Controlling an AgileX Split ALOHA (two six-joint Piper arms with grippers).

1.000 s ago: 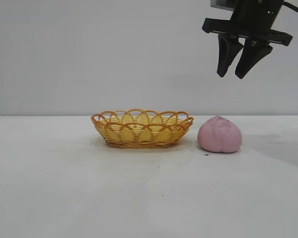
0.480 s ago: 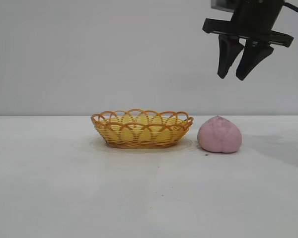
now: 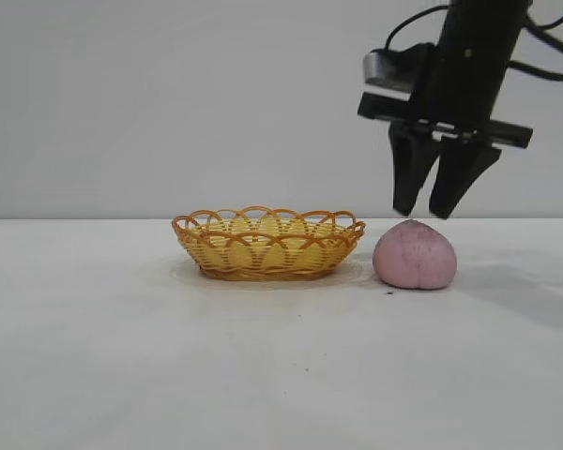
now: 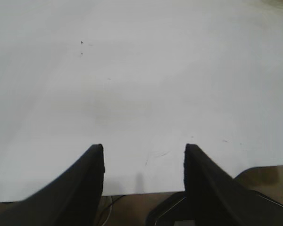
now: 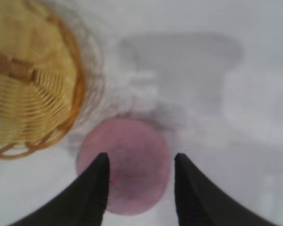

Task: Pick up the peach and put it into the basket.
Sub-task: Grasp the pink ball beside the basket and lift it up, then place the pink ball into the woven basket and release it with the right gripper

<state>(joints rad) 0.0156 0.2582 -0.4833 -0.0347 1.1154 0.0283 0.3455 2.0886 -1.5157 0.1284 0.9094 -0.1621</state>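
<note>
Right end effector [image 3: 425,214] above peach, fingers apart, nothing held.
Right end effector points down, tips just over the peach [image 3: 415,255], fingers parted but fairly narrow, not touching it as far as visible. Peach sits on the desk [image 3: 263,375] just beside the basket [image 3: 268,243], apart from it. Task barely begun: grasp, lift and drop into basket all left. Right wrist view shows both fingers straddling the peach top from above and the basket rim nearby; exterior view shows the height gap instead. Left end effector [image 4: 144,165] is parked over bare desk, half open, seen only in left wrist view.
</note>
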